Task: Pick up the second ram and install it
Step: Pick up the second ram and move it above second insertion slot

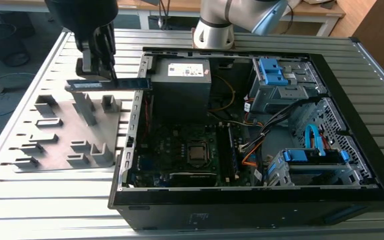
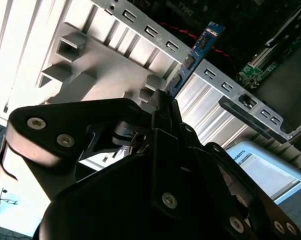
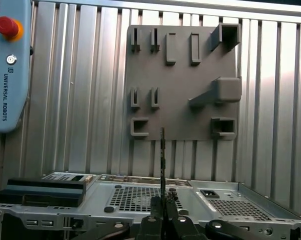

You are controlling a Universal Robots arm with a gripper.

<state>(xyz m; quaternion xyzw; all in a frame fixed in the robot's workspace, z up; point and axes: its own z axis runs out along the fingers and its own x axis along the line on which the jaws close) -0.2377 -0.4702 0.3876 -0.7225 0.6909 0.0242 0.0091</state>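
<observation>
The memory stick [image 1: 122, 83] is held in the air, level, with its long edge flat. It hangs over the far end of the grey tray [image 1: 58, 145], and one end reaches out to the side wall of the open computer case [image 1: 245, 210]. The gripper [image 1: 102, 76] comes down from above, and its fingers [image 1: 104, 62] are pressed together on the stick near its middle.

In the second wrist view the stick [image 2: 198, 47] juts out from between the gripper's [image 2: 165, 107] black fingers and shows its blue board with dark chips. Beyond it lie the tray [image 2: 90, 65] and the slotted metal panel of the case [image 2: 210, 75].

In the first wrist view the stick [image 3: 162, 150] is seen edge-on as a thin dark line rising from the gripper [image 3: 163, 205]. The tray [image 3: 185, 65] lies flat on the ribbed metal table [image 3: 80, 100] behind it, and the case [image 3: 140, 197] is just below. A control pad with a red button [image 3: 5, 75] rests on the table, well apart from the tray.

In the exterior view the case lies on its side on the table [image 1: 45, 200], just beside the tray, with its circuit board [image 1: 178, 145] showing. The arm's pale base [image 1: 213, 25] stands behind the case.
</observation>
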